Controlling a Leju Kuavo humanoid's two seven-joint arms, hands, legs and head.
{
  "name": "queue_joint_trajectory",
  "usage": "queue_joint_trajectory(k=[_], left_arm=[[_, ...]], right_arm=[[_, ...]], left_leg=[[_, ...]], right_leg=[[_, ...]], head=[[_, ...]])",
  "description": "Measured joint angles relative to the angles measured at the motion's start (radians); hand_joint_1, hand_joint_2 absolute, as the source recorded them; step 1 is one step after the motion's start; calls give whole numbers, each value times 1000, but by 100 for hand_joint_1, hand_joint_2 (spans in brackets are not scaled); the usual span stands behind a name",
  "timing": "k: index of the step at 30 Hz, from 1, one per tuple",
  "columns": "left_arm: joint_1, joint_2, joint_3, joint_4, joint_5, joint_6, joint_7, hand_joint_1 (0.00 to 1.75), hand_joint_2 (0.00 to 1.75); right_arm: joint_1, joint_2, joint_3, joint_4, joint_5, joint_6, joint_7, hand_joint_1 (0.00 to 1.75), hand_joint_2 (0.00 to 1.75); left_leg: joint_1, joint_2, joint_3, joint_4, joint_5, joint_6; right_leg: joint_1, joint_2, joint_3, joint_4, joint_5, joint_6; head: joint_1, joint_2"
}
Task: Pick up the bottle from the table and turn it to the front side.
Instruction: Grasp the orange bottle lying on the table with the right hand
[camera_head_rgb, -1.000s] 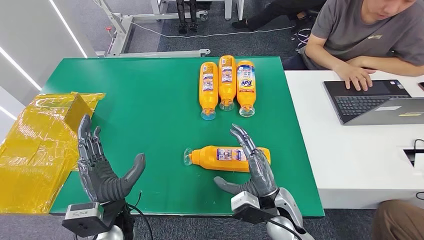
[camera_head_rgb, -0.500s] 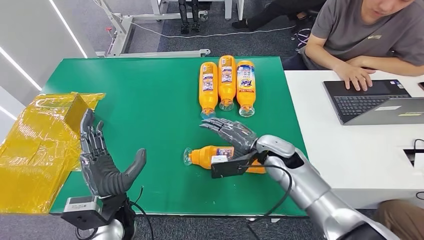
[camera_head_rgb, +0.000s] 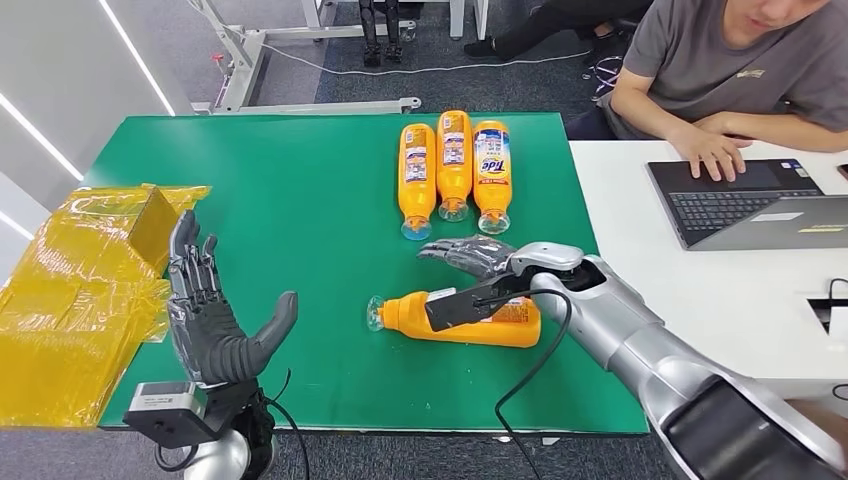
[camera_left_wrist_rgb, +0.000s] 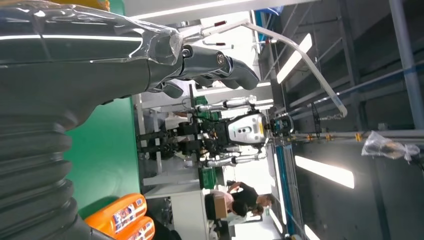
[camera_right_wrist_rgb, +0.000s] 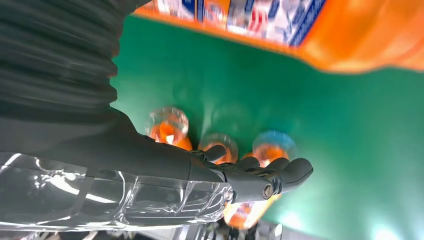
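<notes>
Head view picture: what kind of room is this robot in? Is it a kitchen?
Not a kitchen. It looks like a robot testing lab. There is a green table with orange bottles laid out for practice, a person typing on a laptop beside it, and another robot standing farther back, seen from the left wrist view.

The bottle (camera_head_rgb: 460, 318) — mid-label hidden behind the wrist camera (camera_head_rgb: 458, 308) — blurs close-up.

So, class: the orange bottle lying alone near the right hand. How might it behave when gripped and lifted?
The lone bottle lies on its side on the green mat, so it may roll if nudged. Its body looks smooth and glossy, so probably slippery. It looks full of orange liquid, so likely fairly heavy. The right hand hovers above it, open.
</notes>
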Motion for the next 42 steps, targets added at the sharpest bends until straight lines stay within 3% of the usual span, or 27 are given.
queue_joint_trajectory(k=[9, 21, 33, 42], left_arm=[[0, -1, 0, 3, 2, -31, 0, 0, 175], [2, -3, 0, 3, 5, -57, 0, 0, 175], [32, -24, 13, 3, -11, -103, 0, 0, 175], [42, -26, 27, 3, -12, -80, 0, 0, 175]], right_arm=[[26, 12, 82, 76, -26, 3, 17, 0, 175], [44, 10, 110, 104, -32, -13, 37, 0, 175], [53, -19, 142, 113, 28, -124, 189, 0, 175], [53, -21, 143, 124, 71, -165, 253, 0, 175]], left_leg=[[0, 0, 0, 0, 0, 0], [0, 0, 1, 0, 0, 0], [0, 0, 1, 0, 0, 0], [0, 1, 3, 0, 0, 0]], right_leg=[[0, 0, 0, 0, 0, 0], [0, 0, 0, 0, 0, 0], [0, 0, 1, -1, 0, 0], [0, 1, 2, -1, 1, 0]], head=[[0, 0], [0, 0], [0, 0], [0, 0]])
